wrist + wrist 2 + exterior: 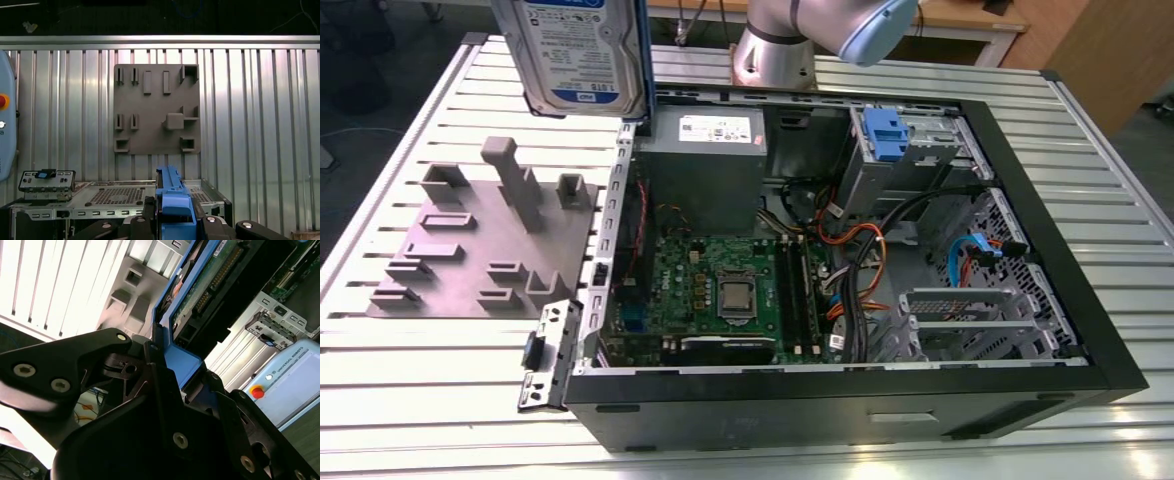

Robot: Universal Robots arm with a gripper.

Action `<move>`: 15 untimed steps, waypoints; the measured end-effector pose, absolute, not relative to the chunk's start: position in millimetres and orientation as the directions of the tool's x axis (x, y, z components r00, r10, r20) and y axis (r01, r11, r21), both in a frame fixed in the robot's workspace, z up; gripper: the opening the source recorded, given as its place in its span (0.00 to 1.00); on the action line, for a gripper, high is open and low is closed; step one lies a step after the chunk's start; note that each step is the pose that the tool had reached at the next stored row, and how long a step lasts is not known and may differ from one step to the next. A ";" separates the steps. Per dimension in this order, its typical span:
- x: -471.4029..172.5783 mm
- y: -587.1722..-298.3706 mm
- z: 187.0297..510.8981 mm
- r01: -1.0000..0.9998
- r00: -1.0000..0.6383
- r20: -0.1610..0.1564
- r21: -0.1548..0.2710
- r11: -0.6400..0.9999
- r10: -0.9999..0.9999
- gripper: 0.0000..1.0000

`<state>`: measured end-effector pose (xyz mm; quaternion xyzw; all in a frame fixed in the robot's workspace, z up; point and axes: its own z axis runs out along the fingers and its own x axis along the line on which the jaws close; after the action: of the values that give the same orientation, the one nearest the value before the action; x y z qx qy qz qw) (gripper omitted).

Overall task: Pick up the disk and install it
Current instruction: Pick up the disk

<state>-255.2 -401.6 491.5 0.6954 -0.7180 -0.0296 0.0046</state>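
Note:
The disk [580, 55], a silver hard drive with a white-and-blue label in a blue carrier, hangs upright high above the table. It is over the far corner of the open computer case [1067, 290], at the exterior view's left. In the second wrist view my gripper [180, 367] is shut on the carrier's blue edge, and the drive's green circuit board [200, 285] faces the camera. In the first wrist view the blue carrier [172, 197] stands between the black fingers [148, 212], looking down on the case's metal frame [120, 196].
A grey fixture plate [487, 245] with upright pegs lies on the slatted table [440, 400], beside the case at the exterior view's left. Inside the case are a grey power supply [707, 140], a fixed blue caddy [886, 135], the motherboard [720, 290] and loose cables [854, 240]. The arm's base [774, 55] stands behind.

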 end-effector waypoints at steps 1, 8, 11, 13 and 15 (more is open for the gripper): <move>-254.5 -401.6 491.5 -0.998 -0.033 -0.035 0.049 0.031 -0.999 0.36; -249.0 -401.6 491.4 -0.998 -0.033 -0.035 0.049 0.031 -0.999 0.36; -246.9 -401.6 491.4 -0.998 -0.033 -0.035 0.049 0.031 -0.999 0.36; -246.2 -401.8 491.4 -0.998 -0.033 -0.035 0.049 0.031 -0.999 0.36; -245.6 -402.4 491.4 -0.998 -0.033 -0.035 0.049 0.031 -0.999 0.36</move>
<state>-245.6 -402.4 491.4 0.6954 -0.7180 -0.0297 0.0046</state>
